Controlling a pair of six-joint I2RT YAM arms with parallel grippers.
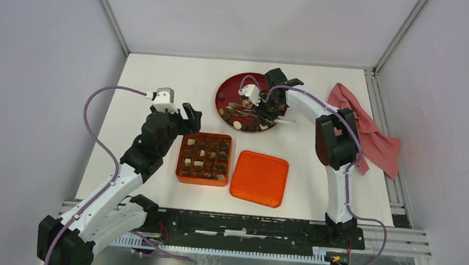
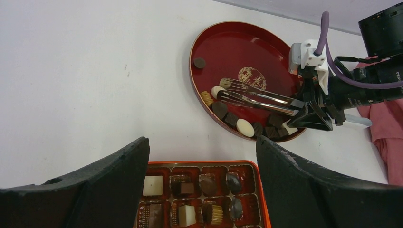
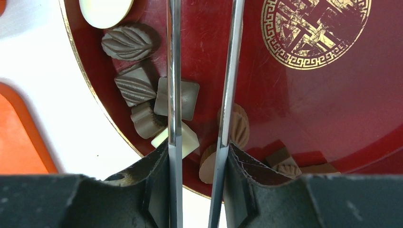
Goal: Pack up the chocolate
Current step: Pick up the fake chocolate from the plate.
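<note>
Left hand, fingers wide apart, hovers by the box. Chocolate lies along the near rim of the plate, under the tongs, which point leftward from the right hand clamped on them. The right arm is nearer.

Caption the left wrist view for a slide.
Open left gripper frames the orange box; beyond, the right gripper holds metal tongs over chocolates on the red plate.
</note>
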